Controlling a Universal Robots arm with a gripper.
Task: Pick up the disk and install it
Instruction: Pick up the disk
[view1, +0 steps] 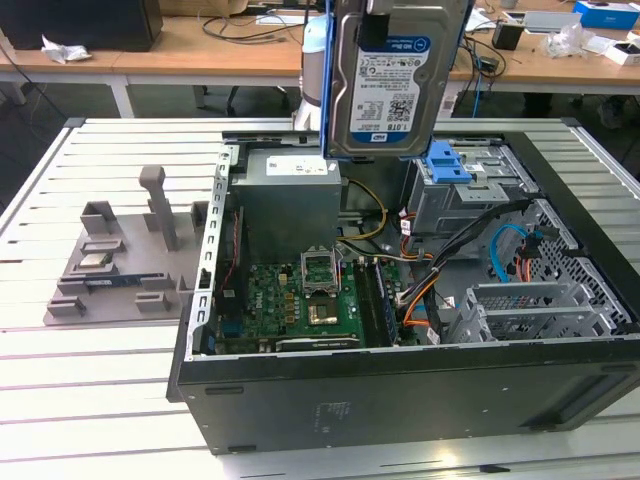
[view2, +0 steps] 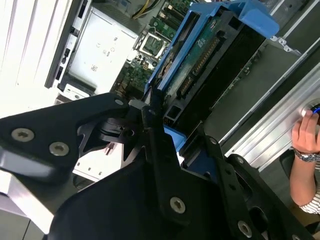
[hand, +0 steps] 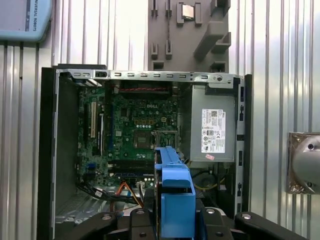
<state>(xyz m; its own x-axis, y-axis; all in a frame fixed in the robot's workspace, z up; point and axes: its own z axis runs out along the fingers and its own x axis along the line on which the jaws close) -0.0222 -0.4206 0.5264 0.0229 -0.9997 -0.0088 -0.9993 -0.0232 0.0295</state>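
One gripper (hand: 175, 214) is clamped tight on the disk (view1: 395, 80), which hangs upright, high over the far side of the open computer case (view1: 300, 395). Holding it straight and steady should probably help it miss the wires (view1: 425, 290).

The flat, rectangular silver metal disk (view1: 395, 85), white-and-blue labelled and framed by a blue plastic bracket (hand: 175, 197), hangs upright, label facing the exterior view, above the open black computer case (view1: 400, 400).

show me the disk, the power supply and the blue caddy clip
disk (view1: 385, 90): exterior view, on its label face
power supply (hand: 212, 131): first wrist view, on its white sticker
blue caddy clip (view1: 447, 163): exterior view, on its top surface
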